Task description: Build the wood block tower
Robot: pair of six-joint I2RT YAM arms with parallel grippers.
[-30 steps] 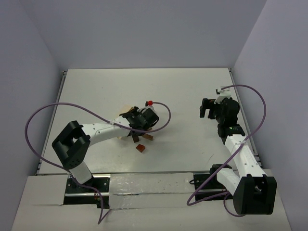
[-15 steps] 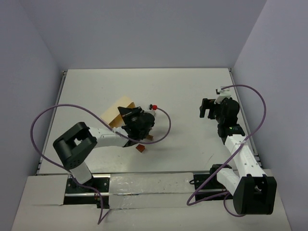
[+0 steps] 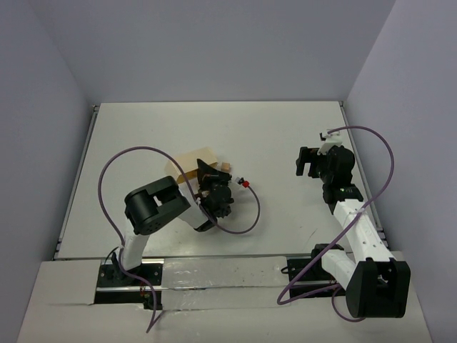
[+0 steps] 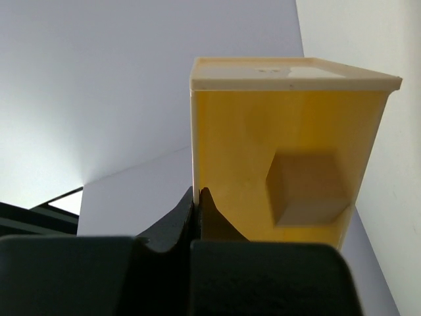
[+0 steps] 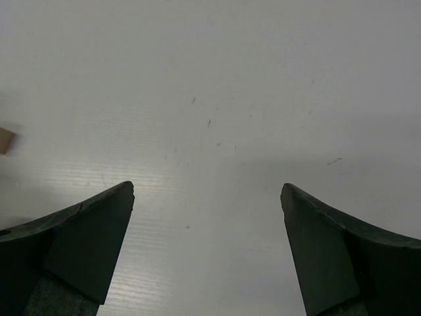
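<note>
My left gripper point(image 3: 206, 174) point(image 4: 197, 192) is shut on the thin side wall of the pale wooden tray point(image 3: 191, 160) point(image 4: 289, 118) and holds it tipped up on edge. A tan cube block point(image 4: 308, 188) lies against the tray's inner floor. In the top view a small tan block point(image 3: 226, 167) shows just right of the tray; other blocks are hidden behind the left wrist. My right gripper point(image 3: 308, 163) point(image 5: 207, 191) is open and empty over bare table at the right. A tan block corner point(image 5: 5, 139) shows at its view's left edge.
The white table point(image 3: 257, 136) is walled by grey panels on the left, right and back. Purple cables loop from both arms. The left arm's elbow point(image 3: 151, 206) sits near the front left.
</note>
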